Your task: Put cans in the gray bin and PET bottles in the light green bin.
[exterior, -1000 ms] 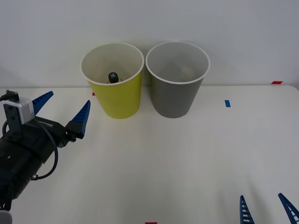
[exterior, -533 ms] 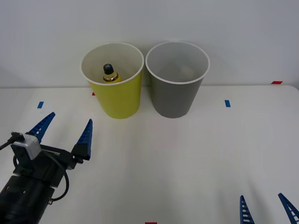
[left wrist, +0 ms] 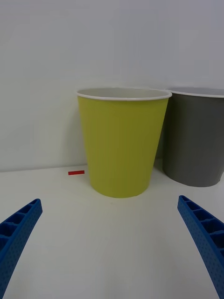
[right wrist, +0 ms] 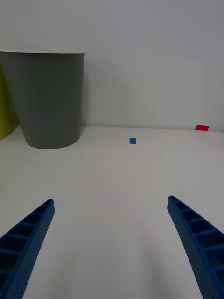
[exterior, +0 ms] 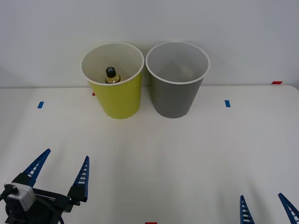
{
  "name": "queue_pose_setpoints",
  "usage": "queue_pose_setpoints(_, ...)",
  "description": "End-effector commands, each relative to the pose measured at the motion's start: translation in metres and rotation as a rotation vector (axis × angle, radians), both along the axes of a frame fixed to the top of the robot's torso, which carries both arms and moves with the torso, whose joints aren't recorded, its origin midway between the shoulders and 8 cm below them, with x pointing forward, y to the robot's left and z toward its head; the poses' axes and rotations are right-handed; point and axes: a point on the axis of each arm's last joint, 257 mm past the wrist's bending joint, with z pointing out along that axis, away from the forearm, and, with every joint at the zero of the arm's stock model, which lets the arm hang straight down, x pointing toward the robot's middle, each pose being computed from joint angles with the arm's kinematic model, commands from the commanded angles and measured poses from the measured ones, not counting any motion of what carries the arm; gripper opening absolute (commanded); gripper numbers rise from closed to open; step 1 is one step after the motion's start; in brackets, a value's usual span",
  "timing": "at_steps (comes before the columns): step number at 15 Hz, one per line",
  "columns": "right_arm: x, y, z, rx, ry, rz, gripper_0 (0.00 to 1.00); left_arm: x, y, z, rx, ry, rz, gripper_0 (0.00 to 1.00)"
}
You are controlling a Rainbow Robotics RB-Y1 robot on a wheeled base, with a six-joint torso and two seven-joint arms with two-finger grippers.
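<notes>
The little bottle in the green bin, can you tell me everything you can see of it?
The small bottle sits inside the light green bin, toward the back on the robot's left side. Its black screw cap and a shiny yellowish shoulder show; the rest is hidden behind the bin's front wall. It looks roughly upright, cap pointing up, against the white inside. No pincer touches it. What it rests on can't be seen.

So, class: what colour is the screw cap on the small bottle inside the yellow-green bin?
Black. The screw cap shows best in the front view.
</notes>
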Motion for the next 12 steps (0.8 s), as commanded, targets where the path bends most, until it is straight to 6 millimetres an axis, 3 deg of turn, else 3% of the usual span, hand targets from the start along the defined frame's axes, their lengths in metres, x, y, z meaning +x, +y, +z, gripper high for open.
queue_pose_setpoints(1, 0.000, 0.000, 0.000, 0.000, 0.000, 0.000, 0.82, -0.020, 0.005, -0.011, 0.015, 0.029, 0.018, 1.00)
queue_pose_setpoints(6, 0.000, 0.000, 0.000, 0.000, 0.000, 0.000, 0.83, -0.051, 0.011, -0.029, 0.053, 0.086, 0.036, 1.00)
queue_pose_setpoints(12, 0.000, 0.000, 0.000, 0.000, 0.000, 0.000, 0.82, -0.062, 0.014, -0.037, 0.070, 0.116, 0.046, 1.00)
